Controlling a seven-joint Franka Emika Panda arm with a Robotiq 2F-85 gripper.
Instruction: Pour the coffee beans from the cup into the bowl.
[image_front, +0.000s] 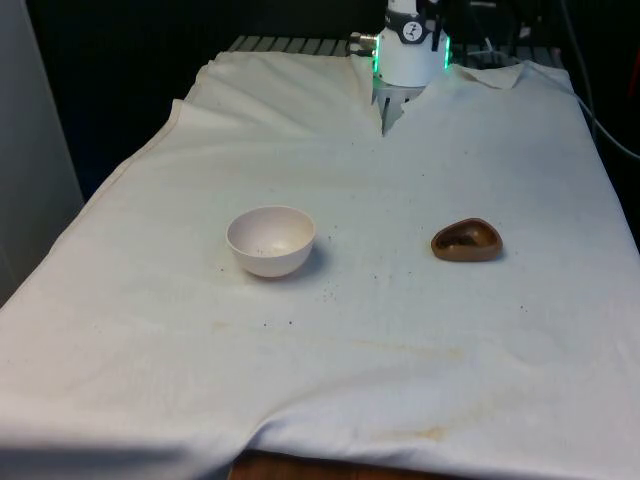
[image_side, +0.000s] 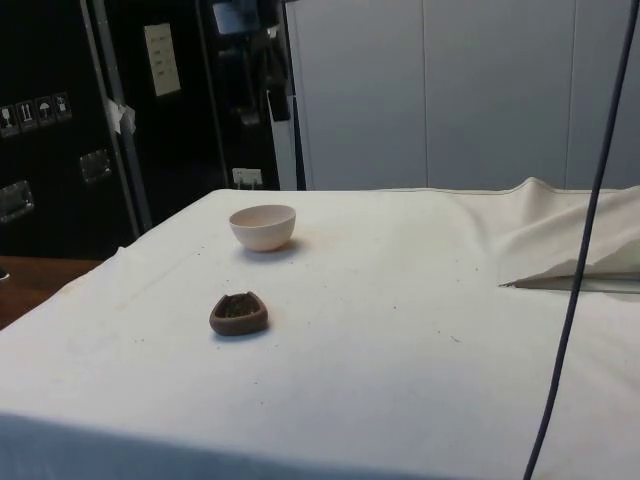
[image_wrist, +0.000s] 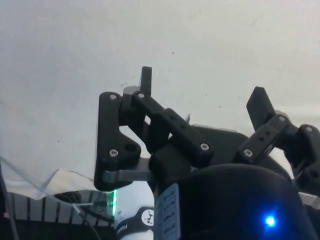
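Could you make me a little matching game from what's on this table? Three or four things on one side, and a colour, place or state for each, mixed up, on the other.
Things:
1. bowl
2. cup
3. cloth
4. gripper

Descriptions:
A. brown, holding dark coffee beans
B. open, holding nothing
C. pale and round, on the front view's left, with no beans inside
D. white, stained, with crumbs scattered on it

Right pairs: 1-C, 2-A, 3-D, 4-B
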